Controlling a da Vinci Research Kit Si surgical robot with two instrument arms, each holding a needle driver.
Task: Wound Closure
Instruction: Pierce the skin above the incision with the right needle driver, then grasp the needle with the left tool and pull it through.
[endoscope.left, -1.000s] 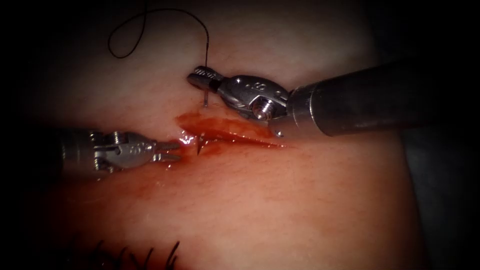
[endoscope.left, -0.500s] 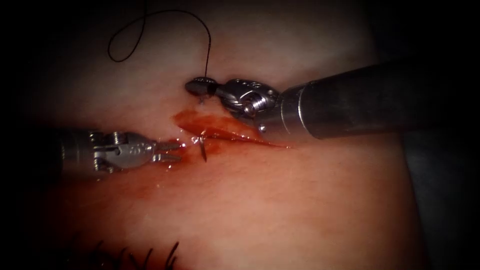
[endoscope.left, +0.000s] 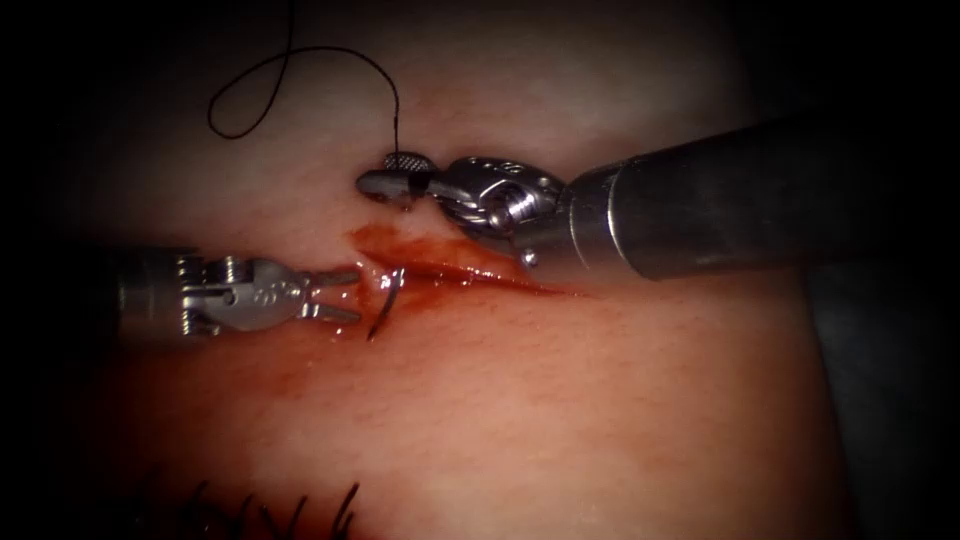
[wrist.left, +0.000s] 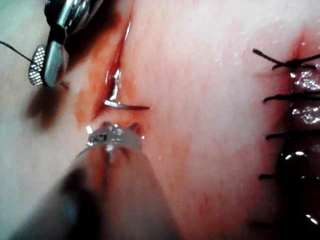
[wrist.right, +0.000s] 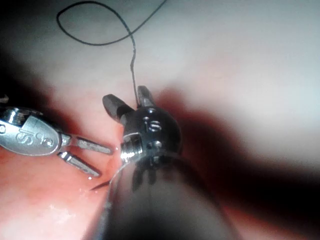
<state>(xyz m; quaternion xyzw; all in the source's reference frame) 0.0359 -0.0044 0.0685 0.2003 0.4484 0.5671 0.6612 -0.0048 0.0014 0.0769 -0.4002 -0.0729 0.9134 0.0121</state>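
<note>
The tissue (endoscope.left: 560, 400) hides the needle's (endoscope.left: 384, 308) middle; only its tip pokes out by the cut (endoscope.left: 450, 268), farther out than before. The right pincer (endoscope.left: 392, 176), now parted, has released the tail end by the thread (endoscope.left: 300, 70). The left pincer (endoscope.left: 335, 296) waits released, holding nothing.

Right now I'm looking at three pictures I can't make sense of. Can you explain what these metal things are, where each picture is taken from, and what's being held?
This is a surgical practice robot stitching a cut in pork belly, the tissue. The endoscope view looks down from above; the other two look along each arm from close by. The left hand is open and holds nothing. It sits beside the curved needle, whose tip pokes out of the tissue near the cut's left end. The right hand is open and holds nothing, with the black thread running down to it. Finished stitches lie nearby.
</note>
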